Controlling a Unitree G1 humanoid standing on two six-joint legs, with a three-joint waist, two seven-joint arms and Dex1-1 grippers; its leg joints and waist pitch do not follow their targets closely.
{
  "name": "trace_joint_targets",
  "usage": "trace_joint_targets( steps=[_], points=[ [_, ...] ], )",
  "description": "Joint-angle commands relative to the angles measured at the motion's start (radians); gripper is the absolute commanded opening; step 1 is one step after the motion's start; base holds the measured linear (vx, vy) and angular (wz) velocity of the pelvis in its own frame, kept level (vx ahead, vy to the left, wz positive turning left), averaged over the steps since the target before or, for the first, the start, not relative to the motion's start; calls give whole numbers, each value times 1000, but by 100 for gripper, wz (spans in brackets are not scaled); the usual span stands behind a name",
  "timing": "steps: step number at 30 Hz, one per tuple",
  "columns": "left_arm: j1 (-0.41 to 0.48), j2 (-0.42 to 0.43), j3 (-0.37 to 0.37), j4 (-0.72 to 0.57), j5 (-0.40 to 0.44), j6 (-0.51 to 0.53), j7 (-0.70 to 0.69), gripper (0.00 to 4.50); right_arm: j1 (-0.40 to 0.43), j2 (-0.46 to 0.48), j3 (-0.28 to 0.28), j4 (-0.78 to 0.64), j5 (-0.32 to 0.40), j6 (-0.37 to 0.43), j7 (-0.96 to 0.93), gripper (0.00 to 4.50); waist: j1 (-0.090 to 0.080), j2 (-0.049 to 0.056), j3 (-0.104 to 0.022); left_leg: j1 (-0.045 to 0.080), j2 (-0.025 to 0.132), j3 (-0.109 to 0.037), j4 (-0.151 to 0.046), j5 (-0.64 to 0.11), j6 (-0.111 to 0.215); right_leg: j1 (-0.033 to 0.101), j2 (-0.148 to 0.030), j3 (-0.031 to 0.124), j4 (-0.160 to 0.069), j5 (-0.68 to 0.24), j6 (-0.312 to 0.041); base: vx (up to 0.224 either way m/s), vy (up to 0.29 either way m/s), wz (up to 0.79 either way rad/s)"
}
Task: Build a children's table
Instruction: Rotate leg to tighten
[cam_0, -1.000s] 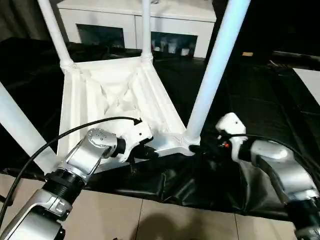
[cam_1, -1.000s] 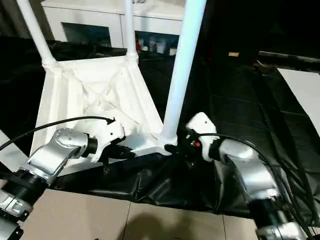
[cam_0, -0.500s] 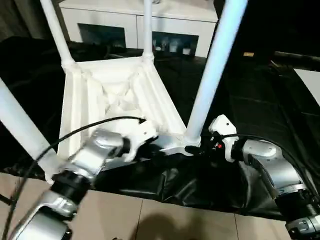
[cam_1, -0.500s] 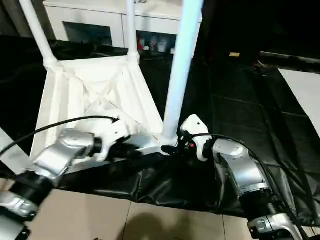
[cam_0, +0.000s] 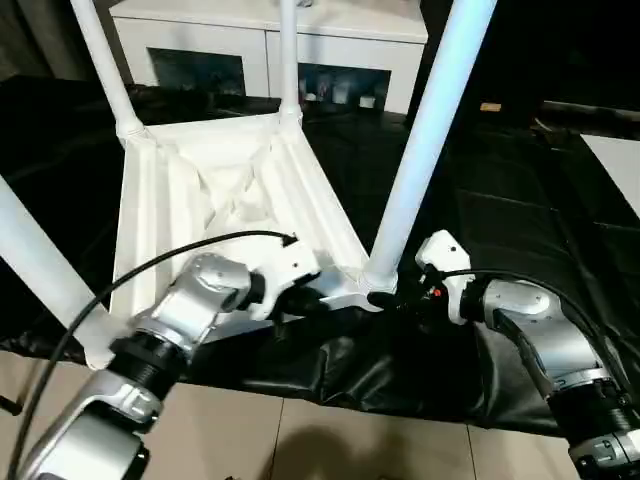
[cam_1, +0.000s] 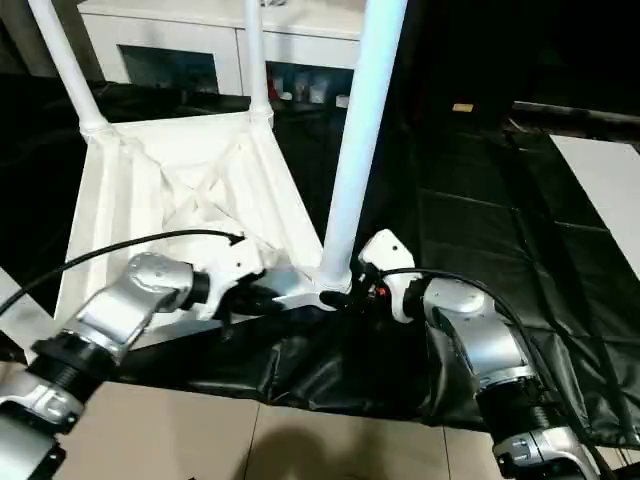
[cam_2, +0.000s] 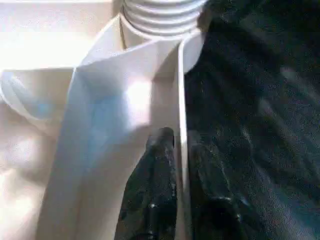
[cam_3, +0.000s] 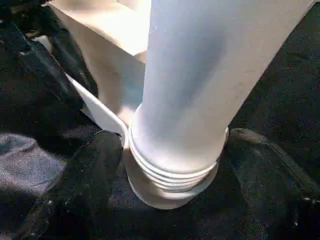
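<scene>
Background: a white cabinet (cam_0: 270, 40) with glass doors spans the top of the head view. Black sheeting (cam_0: 500, 190) covers the floor beneath the work area, and pale tiles (cam_0: 300, 440) run along the bottom edge of the frame.

Task object: the children's table top (cam_0: 215, 215) lies upside down on the sheeting, left of centre, ribbed underside facing up. Four white legs are seated in its corner sockets and stand upright: the near right leg (cam_0: 425, 140) rises through the centre of the frame, the far right leg (cam_0: 288, 60) at top centre, the far left leg (cam_0: 100, 60) at upper left, and the near left leg (cam_0: 35, 260) at the left edge.

Left gripper (cam_2: 177, 175): positioned at the lower centre of the head view, on the near rim of the table top. Its fingers (cam_2: 155, 185) are pinched narrow on the thin rim wall, one on each side.

Right gripper (cam_3: 172, 165): positioned right of centre in the head view, at the base of the near right leg. Its fingers (cam_3: 85, 175) stand wide, one on either side of the ribbed socket collar (cam_3: 172, 175). Contact with the collar cannot be determined.
</scene>
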Motion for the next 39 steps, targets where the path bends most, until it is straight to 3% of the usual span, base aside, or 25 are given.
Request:
trace_joint_targets(
  steps=[1, 5, 6, 7, 15, 22, 30, 35, 37, 39],
  points=[
    [3, 19, -10, -8, 23, 18, -7, 21, -20, 1, -1, 10, -6, -13, 0, 369, -1, 5, -57, -1, 23, 6, -79, -80, 65, 58, -54, 27, -54, -8, -300, 0, 0, 0],
    [7, 16, 5, -9, 20, 19, -6, 6, -28, 5, -2, 21, -5, -18, 1, 369, -2, 5, -56, 0, 23, 6, -80, -99, 56, 56, -55, 27, -57, -38, -297, 0, 0, 0],
    [12, 15, 11, -16, 16, 20, -8, 6, -31, 8, -1, 28, -6, -22, 2, 369, -3, -4, -55, -1, 23, 7, -81, -102, 56, 57, -54, 28, -58, -46, -294, 0, 0, 0],
    [19, 15, 10, -24, 14, 20, -11, 6, -33, 10, 1, 35, -7, -25, 4, 369, -1, 2, -55, -2, 24, 6, -81, -103, 54, 56, -56, 28, -58, -57, -293, 0, 0, 0],
    [37, 13, 6, -46, 4, 20, -11, 2, -51, 23, 5, 77, -10, -37, 7, 351, -2, 0, -57, -1, 25, 12, -79, -83, 59, 54, -54, 27, -55, -33, -294, 0, 0, 0],
    [43, 12, 15, -61, -3, 28, -15, 0, -68, 42, -11, 113, 6, -42, 6, 280, -3, 2, -55, -1, 26, 14, -81, -96, 54, 53, -54, 27, -57, -50, -291, 0, 0, 0],
    [59, 14, 24, -83, -13, 38, -14, 0, -41, 65, -22, 115, 23, -43, -4, 275, -10, 5, -55, -2, 26, 13, -82, -99, 50, 53, -54, 27, -57, -51, -289, 0, 0, 0],
    [35, -69, 97, -43, -31, 80, 131, 0, -36, 135, -68, 157, -24, -25, -236, 274, -22, 2, -51, -3, 24, 14, -85, -125, 32, 50, -53, 27, -65, -102, -283, 0, 0, 0],
    [-6, -144, 144, 26, -22, 90, 269, 0, -43, 194, -102, 184, -45, -7, -393, 274, -22, 2, -50, 1, 21, 15, -85, -150, 9, 45, -52, 29, -75, -181, -259, 0, 0, 0],
    [-28, -182, 161, 61, -20, 85, 329, 0, -50, 231, -110, 200, -61, 6, -478, 274, -23, 4, -50, -1, 19, 14, -86, -146, 4, 45, -51, 30, -75, -184, -246, 0, 0, 0]
  ],
)
